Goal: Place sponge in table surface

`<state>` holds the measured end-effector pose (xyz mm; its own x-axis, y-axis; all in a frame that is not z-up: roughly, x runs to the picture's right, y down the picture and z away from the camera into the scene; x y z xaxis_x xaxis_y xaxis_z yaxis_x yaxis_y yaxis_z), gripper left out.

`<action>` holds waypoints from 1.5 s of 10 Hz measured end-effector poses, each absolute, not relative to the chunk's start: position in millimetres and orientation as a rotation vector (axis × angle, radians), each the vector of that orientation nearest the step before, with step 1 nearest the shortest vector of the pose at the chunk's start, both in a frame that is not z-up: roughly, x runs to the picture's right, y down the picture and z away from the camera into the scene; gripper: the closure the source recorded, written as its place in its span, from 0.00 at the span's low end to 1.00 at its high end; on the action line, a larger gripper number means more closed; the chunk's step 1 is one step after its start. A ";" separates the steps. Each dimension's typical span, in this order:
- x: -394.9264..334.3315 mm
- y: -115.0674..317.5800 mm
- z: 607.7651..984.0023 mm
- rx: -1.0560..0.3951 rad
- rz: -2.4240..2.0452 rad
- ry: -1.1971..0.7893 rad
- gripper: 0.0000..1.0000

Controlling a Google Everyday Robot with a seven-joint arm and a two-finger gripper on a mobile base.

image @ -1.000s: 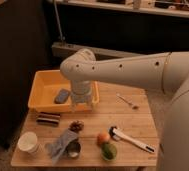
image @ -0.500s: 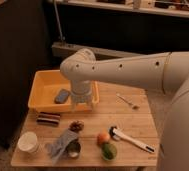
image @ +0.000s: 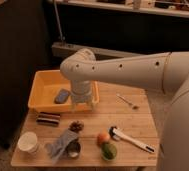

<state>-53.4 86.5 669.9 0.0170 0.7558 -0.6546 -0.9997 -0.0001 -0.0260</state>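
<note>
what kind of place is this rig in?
Probably an indoor lab or workshop test setup: a slatted wooden table staged with a yellow tub, sponge and white cup, with shelving behind. The gripper hangs open over the tub's edge, beside the sponge.

A dark panel point(image: 15, 65) is standing at left; a pale shelf point(image: 113, 10) is running across the far side, dimly lit.
</note>
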 end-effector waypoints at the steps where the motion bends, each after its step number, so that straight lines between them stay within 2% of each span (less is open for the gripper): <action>1: -53.4 86.5 669.9 -0.577 1.489 0.538 0.35; 7: -53.5 85.1 672.3 -0.566 1.495 0.545 0.35; 9: -60.4 67.5 688.9 -0.541 1.500 0.544 0.35; 15: -92.9 -39.4 787.1 -0.526 1.660 0.527 0.35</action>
